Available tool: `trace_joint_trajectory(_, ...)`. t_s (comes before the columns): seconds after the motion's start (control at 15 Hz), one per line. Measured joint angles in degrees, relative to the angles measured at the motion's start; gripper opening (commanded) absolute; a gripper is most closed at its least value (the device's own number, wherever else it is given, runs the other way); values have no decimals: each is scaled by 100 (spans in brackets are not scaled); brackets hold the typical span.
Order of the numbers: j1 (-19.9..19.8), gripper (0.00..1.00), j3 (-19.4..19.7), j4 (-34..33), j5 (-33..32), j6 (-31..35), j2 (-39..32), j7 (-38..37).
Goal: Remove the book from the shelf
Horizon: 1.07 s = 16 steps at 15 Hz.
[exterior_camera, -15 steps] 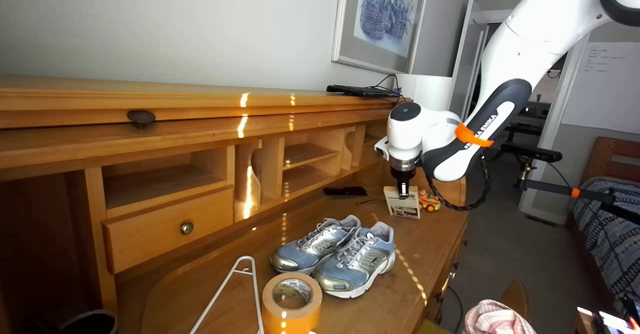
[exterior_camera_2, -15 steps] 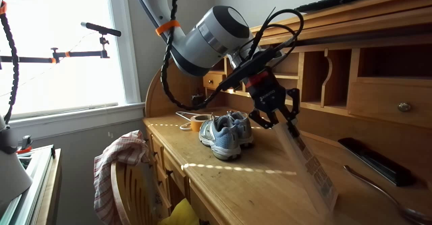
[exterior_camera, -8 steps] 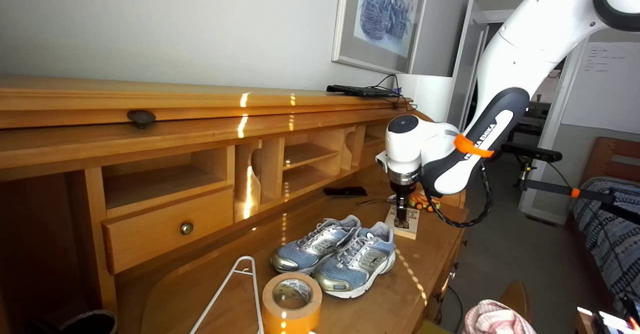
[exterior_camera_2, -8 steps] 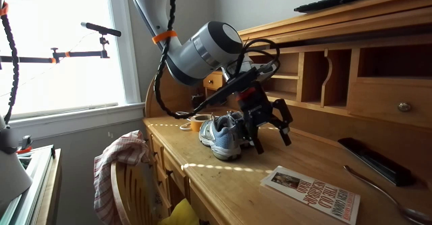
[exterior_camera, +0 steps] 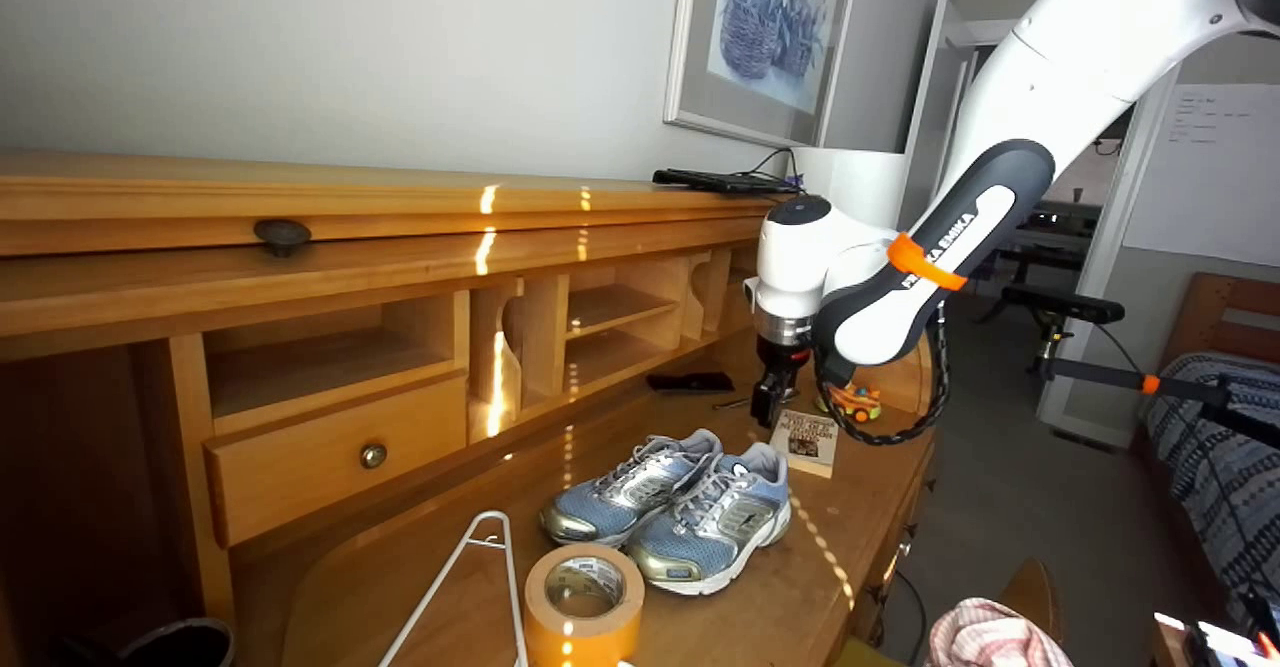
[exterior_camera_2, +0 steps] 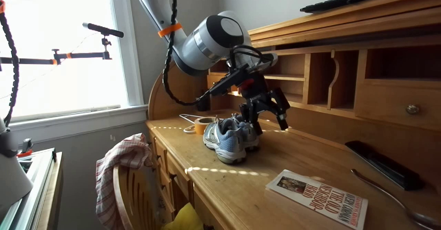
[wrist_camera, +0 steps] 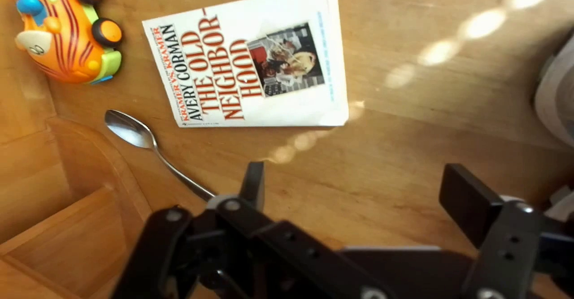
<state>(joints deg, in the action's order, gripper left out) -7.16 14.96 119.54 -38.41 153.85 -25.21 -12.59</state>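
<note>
Book [wrist_camera: 258, 59] lies flat on the worktop [exterior_camera_2: 248, 188], title side up, between a toy car [wrist_camera: 69, 36] and the shoes [exterior_camera: 708, 522]; the jaws stand wide apart above the worktop, gripping nothing.

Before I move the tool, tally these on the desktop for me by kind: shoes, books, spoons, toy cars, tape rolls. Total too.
Shoes: 2
Book: 1
Spoon: 1
Toy car: 1
Tape roll: 1
Total: 6

Both exterior views, from opposite tabletop [exterior_camera_2: 244, 187] ends, share shoes [exterior_camera: 690, 519]; wrist view looks down close, book [wrist_camera: 244, 61] at eleven o'clock.
</note>
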Motion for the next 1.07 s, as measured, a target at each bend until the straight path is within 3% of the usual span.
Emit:
trace_joint_trajectory(0.67,477,100,317,295,620,301,684,-1848)
trace_joint_trajectory(1.07,676,100,414,549,611,356,1212,-2313)
